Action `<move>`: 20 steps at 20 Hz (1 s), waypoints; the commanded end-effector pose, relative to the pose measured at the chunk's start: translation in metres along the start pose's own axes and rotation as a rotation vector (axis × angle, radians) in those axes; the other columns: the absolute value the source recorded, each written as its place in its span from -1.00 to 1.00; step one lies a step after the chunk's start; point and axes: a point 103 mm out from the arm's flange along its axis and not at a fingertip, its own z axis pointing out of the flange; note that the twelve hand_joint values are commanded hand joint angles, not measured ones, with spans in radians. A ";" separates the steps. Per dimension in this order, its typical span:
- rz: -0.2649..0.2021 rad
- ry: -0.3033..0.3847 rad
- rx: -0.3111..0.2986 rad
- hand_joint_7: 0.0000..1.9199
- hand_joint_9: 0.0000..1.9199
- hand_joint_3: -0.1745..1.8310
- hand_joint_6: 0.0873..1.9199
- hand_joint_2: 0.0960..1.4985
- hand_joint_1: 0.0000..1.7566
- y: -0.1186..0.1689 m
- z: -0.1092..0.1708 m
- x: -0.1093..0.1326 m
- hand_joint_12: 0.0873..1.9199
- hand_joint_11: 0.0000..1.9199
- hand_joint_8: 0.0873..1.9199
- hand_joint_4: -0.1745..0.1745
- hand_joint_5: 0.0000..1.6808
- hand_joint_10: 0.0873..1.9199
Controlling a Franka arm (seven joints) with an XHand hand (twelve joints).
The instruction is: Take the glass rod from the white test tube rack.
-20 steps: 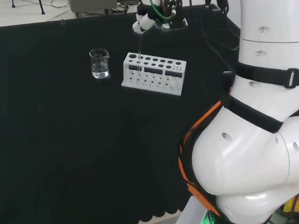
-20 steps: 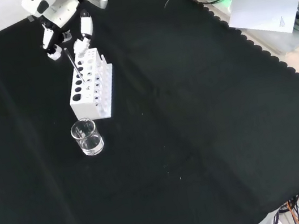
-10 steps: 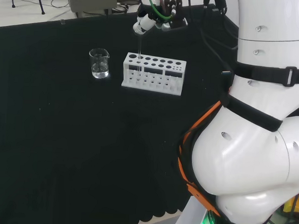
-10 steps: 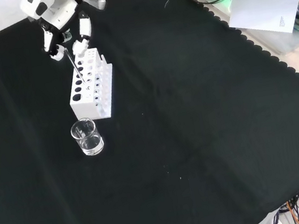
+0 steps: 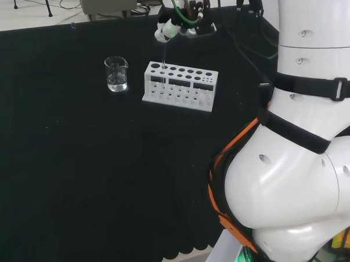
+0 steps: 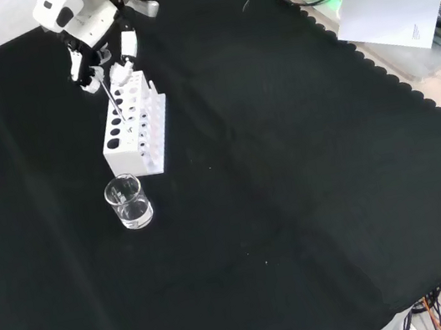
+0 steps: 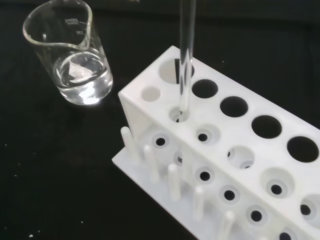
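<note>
Change: since a second ago I am seeing the hand (image 6: 87, 22) staying almost still above the rack in the front view, and the glass rod (image 6: 111, 97) is still down in its hole.
Hand: I am watching its fingers (image 5: 168, 29) pinching the top of the rod, above the rack's end in the head view.
Glass rod: it is standing nearly upright, and in the wrist view its lower end (image 7: 184, 100) is sitting in the second hole from the rack's end nearest the beaker.
White test tube rack (image 5: 180, 85): it is resting on the black cloth (image 6: 295, 203), with two rows of round holes on top and short pegs along its base.
Beaker (image 6: 129, 202): I am seeing it just beside the rack's end, apart from it, with a little clear liquid in the bottom (image 7: 82, 80).
</note>
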 end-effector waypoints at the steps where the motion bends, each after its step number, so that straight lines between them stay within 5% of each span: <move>1: -0.014 -0.003 0.000 0.00 0.54 -0.32 0.05 0.15 0.01 0.003 0.001 0.008 0.28 0.72 0.29 -1.00 -0.23 0.19; 3: -0.018 -0.014 -0.013 0.01 0.55 -0.31 0.03 0.14 0.08 0.005 0.002 0.011 0.24 0.76 0.29 -1.00 -0.20 0.17; 6: -0.015 -0.013 -0.067 0.01 0.61 -0.62 0.11 0.39 0.33 0.006 0.003 0.014 0.05 0.92 0.33 -1.00 -0.08 0.11; 10: -0.026 0.000 -0.160 -0.01 0.66 -0.73 0.02 0.47 0.42 0.005 0.002 0.020 -0.09 0.91 0.38 -1.00 -0.03 0.11; 15: -0.030 0.035 -0.250 0.02 0.69 -0.32 0.05 0.17 0.43 -0.001 -0.008 0.028 -0.08 0.82 0.44 -1.00 0.01 0.11; 20: -0.019 0.062 -0.287 0.09 0.68 -0.15 0.01 0.01 0.45 -0.014 -0.023 0.035 -0.15 0.79 0.40 -1.00 0.08 0.09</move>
